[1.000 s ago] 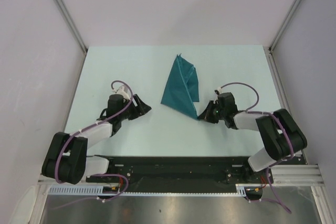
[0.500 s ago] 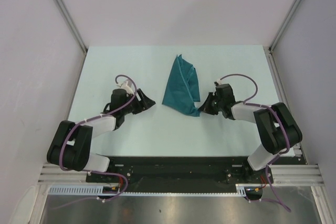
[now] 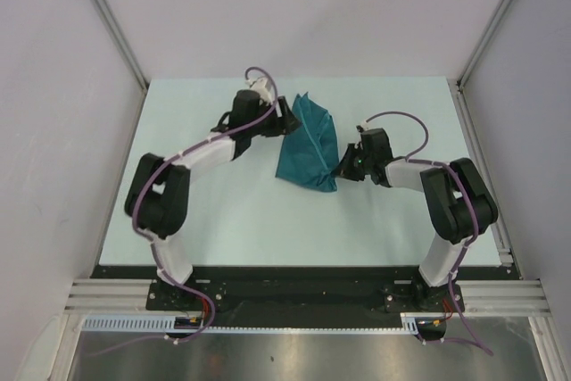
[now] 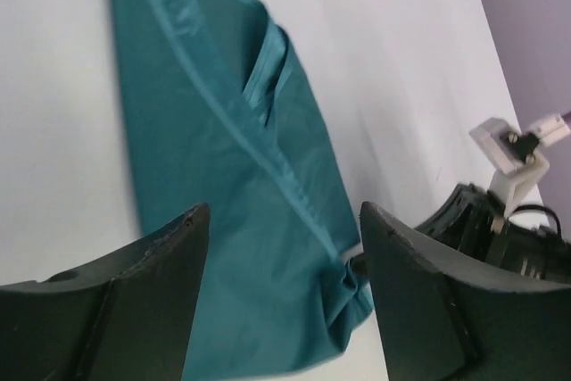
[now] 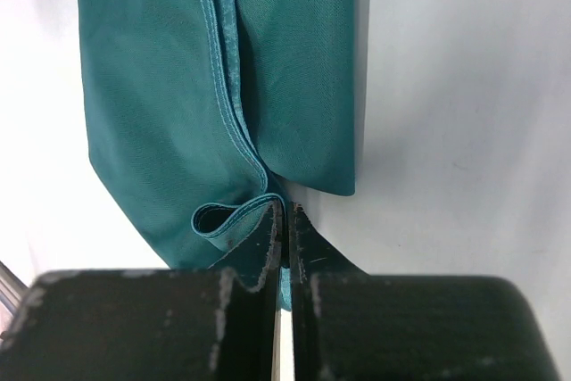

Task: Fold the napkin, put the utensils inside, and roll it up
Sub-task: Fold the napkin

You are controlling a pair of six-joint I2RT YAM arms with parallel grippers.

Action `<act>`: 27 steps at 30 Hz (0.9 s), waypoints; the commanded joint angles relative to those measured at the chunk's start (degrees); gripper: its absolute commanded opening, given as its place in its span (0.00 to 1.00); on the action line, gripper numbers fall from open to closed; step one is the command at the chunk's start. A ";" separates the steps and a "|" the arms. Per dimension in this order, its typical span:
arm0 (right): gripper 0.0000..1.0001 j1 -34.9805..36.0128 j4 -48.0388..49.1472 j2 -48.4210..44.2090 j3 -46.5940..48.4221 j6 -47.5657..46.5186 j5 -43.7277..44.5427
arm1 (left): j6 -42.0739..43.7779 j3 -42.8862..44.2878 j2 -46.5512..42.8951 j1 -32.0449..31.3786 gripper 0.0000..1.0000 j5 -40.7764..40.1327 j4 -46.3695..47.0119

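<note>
The teal napkin (image 3: 306,144) lies folded into a long wedge near the table's middle. It also shows in the left wrist view (image 4: 223,176) and the right wrist view (image 5: 178,104). My right gripper (image 3: 343,169) is shut on the napkin's near right corner; its fingers (image 5: 268,247) pinch a curled hem. My left gripper (image 3: 287,119) is open and hovers at the napkin's far left edge, its fingers (image 4: 134,310) apart with cloth showing between them. No utensils are in view.
The pale table (image 3: 205,211) is bounded by white walls left, right and behind. My right arm's wrist (image 4: 500,220) shows beyond the napkin in the left wrist view.
My left arm has swung far forward and right, from the near left of the table to the napkin's far edge. My right gripper has dragged the held corner slightly forward.
</note>
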 commanded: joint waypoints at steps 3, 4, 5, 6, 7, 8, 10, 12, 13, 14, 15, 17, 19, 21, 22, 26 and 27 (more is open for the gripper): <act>0.00 -1.18 0.34 -0.06 3.74 -2.08 -3.22 | 4.90 17.50 12.70 -3.82 0.72 -0.66 -13.63; 0.00 -1.09 -0.53 -0.50 4.97 -2.43 -3.13 | 4.20 16.55 11.83 -3.92 0.72 -0.57 -11.19; 0.00 -1.09 -1.06 -1.55 5.76 -2.69 -2.96 | 4.02 16.19 11.13 -3.66 0.72 -0.92 -10.47; 0.00 -0.66 -2.03 -1.91 6.55 -3.30 -2.96 | 4.02 16.01 10.42 -3.30 0.73 -1.45 -10.47; 0.00 -0.48 -2.47 -2.09 7.43 -3.48 -3.13 | 3.85 15.93 8.50 -2.87 0.73 -1.54 -11.60; 0.00 0.04 -2.74 -2.09 9.44 -3.48 -3.66 | 3.15 15.23 7.35 -0.95 0.73 -0.84 -12.30; 0.00 1.89 -2.91 -1.13 11.91 -3.40 -4.45 | 1.74 12.51 1.58 1.69 0.73 -0.14 -11.70; 0.00 3.47 -2.04 1.23 15.85 -3.31 -4.54 | 0.34 6.54 -3.80 6.52 0.74 -0.13 -11.00; 0.00 5.48 -1.51 2.38 17.36 -2.79 -4.80 | -0.10 4.52 -6.26 8.28 0.74 -0.13 -10.91; 0.00 6.28 -0.99 3.61 18.76 -2.35 -5.06 | -0.46 0.58 -11.59 11.78 0.74 0.04 -10.99; 0.00 7.25 0.41 6.76 22.09 -1.82 -5.33 | -0.37 -1.20 -13.99 13.56 0.75 0.30 -11.43; 0.00 10.23 2.61 10.11 25.27 -0.15 -6.12 | 0.59 -5.41 -21.09 18.46 0.75 0.57 -13.71; 0.00 13.30 5.07 15.63 30.61 1.43 -6.99 | 1.90 -8.14 -25.77 21.21 0.76 0.57 -16.08; 0.00 15.16 7.79 19.25 33.88 2.49 -7.87 | 2.87 -11.49 -31.73 23.68 0.77 0.57 -17.58; 0.00 16.99 9.03 22.92 36.94 3.10 -8.75 | 4.01 -13.15 -33.34 26.03 0.77 0.57 -18.98; 0.00 20.51 15.53 30.59 42.76 6.79 -10.51 | 6.57 -15.27 -39.32 31.05 0.77 1.27 -22.50; 0.00 21.14 17.54 31.82 43.82 6.97 -10.52 | 7.01 -15.54 -40.64 31.67 0.78 1.27 -23.46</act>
